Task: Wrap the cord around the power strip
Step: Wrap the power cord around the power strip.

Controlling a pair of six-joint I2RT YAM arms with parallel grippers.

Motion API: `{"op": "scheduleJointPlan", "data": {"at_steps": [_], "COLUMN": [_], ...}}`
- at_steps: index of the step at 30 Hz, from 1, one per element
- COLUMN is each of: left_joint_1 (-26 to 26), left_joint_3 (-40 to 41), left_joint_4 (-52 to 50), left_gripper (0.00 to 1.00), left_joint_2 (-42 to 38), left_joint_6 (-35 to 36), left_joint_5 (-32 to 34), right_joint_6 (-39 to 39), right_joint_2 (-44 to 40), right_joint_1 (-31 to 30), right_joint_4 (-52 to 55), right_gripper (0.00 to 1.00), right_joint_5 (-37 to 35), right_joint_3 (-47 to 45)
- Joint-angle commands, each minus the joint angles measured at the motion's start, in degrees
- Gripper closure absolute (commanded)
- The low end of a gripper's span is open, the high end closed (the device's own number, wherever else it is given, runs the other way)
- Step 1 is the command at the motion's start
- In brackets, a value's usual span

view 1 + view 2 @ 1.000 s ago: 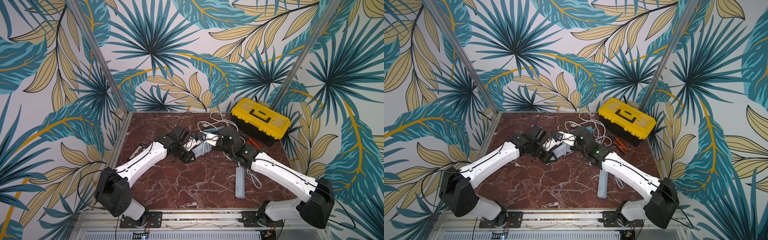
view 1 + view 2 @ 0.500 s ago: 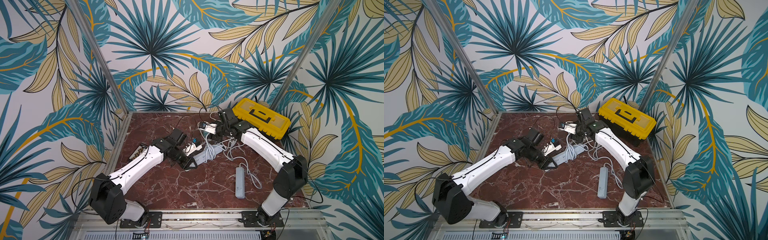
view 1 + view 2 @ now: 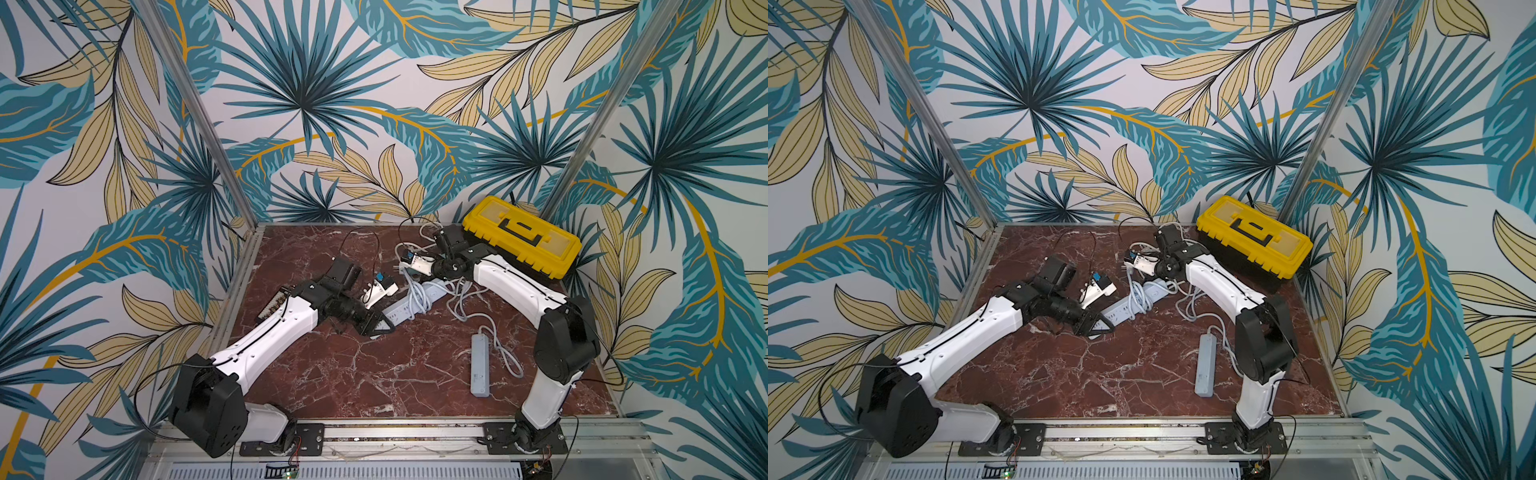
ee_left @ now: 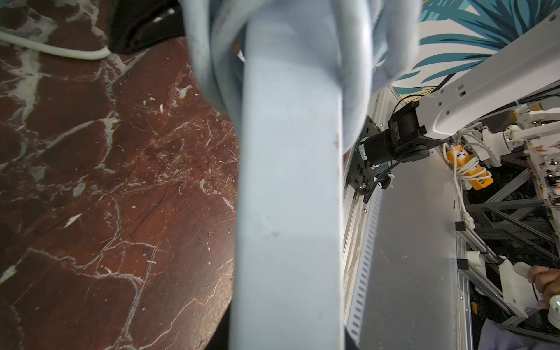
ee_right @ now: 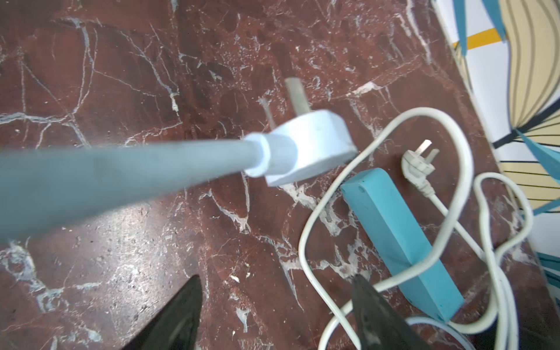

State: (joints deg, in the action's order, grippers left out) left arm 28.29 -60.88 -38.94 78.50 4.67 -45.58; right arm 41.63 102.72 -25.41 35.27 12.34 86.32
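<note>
Left pincer (image 3: 383,326) clenched on 1 end of the pale power strip (image 3: 435,287), strip held up over mid-surface (image 3: 374,374), cord (image 3: 417,297) looped round its middle, right pincer (image 5: 275,281) released, fingers spread, plug (image 5: 309,154) close before it, yellow toolbox (image 3: 521,237) just beside.

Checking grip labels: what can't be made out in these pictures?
- How the left gripper holds the pale grey power strip: left wrist view, the blurred strip runs down the middle of the frame.
- Number of grey cord wraps: top views, too small.
- Whether the cord touches the open right gripper: right wrist view, the cord runs off the edge.
</note>
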Motion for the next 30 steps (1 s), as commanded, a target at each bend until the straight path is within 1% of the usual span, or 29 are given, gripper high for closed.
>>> {"op": "scheduleJointPlan", "data": {"at_steps": [1, 4, 6, 10, 14, 18, 20, 24, 25, 28, 30], "left_joint_1": [-4.7, -4.7, -4.7, -4.8, -4.9, -5.1, -5.1, -5.2, -5.3, -5.7, -6.3], "left_joint_3": [2.1, 5.0, 6.7, 9.0, 9.7, 10.1, 10.5, 11.6, 11.7, 12.3, 12.9], "left_joint_4": [14.9, 19.9, 22.2, 25.9, 26.8, 27.9, 28.5, 29.4, 29.5, 29.5, 29.9], "left_gripper": [1.0, 1.0, 1.0, 1.0, 1.0, 1.0, 1.0, 1.0, 1.0, 1.0, 1.0], "left_joint_2": [-2.3, -3.3, -3.7, -3.7, -3.1, -3.4, -3.3, -4.1, -4.4, -5.1, -5.0], "left_joint_6": [-11.0, -14.1, -15.4, -17.2, -17.8, -18.8, -19.4, -20.5, -20.6, -21.5, -22.9], "left_joint_5": [5.9, 5.1, 5.8, 6.7, 7.5, 8.1, 7.9, 7.3, 7.1, 7.4, 8.4], "right_joint_6": [-8.4, -13.7, -19.0, -30.4, -40.2, -51.5, -55.2, -60.6, -62.0, -65.7, -69.7], "right_joint_2": [-5.3, -5.9, -6.5, -8.7, -10.3, -10.7, -10.6, -8.4, -7.9, -8.6, -11.3], "right_joint_1": [0.5, 1.4, 2.2, 3.7, 4.5, 5.6, 6.5, 7.4, 8.0, 8.8, 8.7], "right_joint_4": [2.9, 3.3, 3.2, 1.9, 0.5, 2.9, 5.2, 13.2, 14.5, 15.0, 14.0], "right_gripper": [0.16, 0.13, 0.12, 0.09, 0.08, 0.08, 0.09, 0.09, 0.09, 0.1, 0.11], "right_joint_5": [-2.6, -6.0, -7.3, -4.6, -4.9, -11.3, -11.7, -22.2, -23.6, -23.5, -18.7], "right_joint_3": [-2.2, -2.0, -2.0, -1.8, -0.8, 1.6, 2.5, 5.9, 6.2, 4.9, 2.7]}}
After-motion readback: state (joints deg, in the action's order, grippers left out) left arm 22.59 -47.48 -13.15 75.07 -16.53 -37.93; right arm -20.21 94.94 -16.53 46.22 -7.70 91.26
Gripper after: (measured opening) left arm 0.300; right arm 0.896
